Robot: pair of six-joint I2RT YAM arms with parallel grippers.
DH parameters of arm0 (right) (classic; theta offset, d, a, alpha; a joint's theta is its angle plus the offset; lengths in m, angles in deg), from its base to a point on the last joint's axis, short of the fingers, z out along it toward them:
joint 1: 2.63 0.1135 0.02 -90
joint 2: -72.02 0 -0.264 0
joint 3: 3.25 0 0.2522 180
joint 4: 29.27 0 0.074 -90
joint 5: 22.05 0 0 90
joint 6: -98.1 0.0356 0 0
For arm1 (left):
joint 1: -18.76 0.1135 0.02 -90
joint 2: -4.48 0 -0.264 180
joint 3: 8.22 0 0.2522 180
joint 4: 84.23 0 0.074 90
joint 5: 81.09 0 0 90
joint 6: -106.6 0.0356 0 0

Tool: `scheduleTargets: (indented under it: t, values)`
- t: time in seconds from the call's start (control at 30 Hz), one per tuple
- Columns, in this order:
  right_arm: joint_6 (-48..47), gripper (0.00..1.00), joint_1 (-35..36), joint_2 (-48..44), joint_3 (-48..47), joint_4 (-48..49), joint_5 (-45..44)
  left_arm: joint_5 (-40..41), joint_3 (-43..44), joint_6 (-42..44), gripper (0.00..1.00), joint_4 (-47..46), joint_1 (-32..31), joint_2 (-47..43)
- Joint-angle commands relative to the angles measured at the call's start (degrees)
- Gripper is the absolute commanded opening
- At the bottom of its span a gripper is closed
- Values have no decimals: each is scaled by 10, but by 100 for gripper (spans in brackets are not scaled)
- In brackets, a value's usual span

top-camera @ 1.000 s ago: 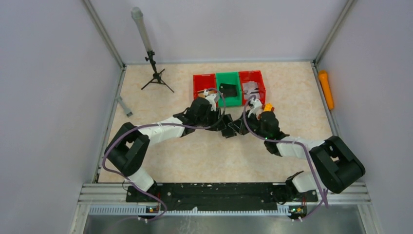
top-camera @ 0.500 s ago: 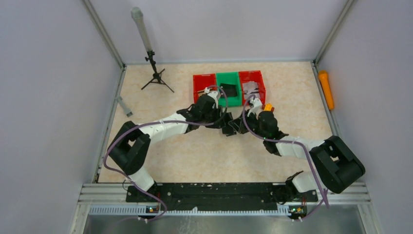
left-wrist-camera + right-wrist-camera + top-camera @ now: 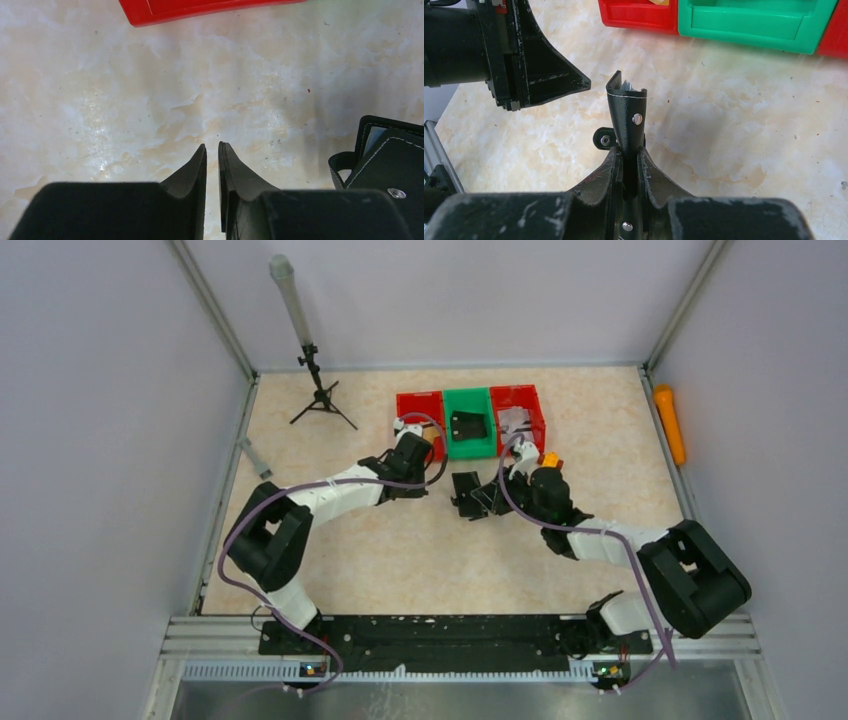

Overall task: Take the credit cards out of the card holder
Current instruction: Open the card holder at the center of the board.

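The top external camera sits high above and behind the arm bases [image 3: 295, 615], looking down and forward over the whole table [image 3: 560, 550] from far off. The left wrist camera sits just behind the left tool [image 3: 212, 146] and looks steeply down along its fingers, very near the tabletop. The right wrist camera looks past the right tool [image 3: 628, 155] at a shallower angle. All three views share the card holder [image 3: 626, 107] and the left red bin [image 3: 200, 7].

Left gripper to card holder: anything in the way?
Nothing visible. Only table shows between the left gripper and the card holder, which the right gripper grips. The red bin sits off that line.
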Motion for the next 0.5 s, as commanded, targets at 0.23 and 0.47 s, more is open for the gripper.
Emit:
scheduleTargets:
  t: [0.23,0.47]
  values:
    - [8,0,1,-24,-11,25,-19,-127,-118,-1,51,-184,9,-114]
    - [15,0,-2,-23,-6,38,-9,-245,-154,-3,73,-272,14,-130]
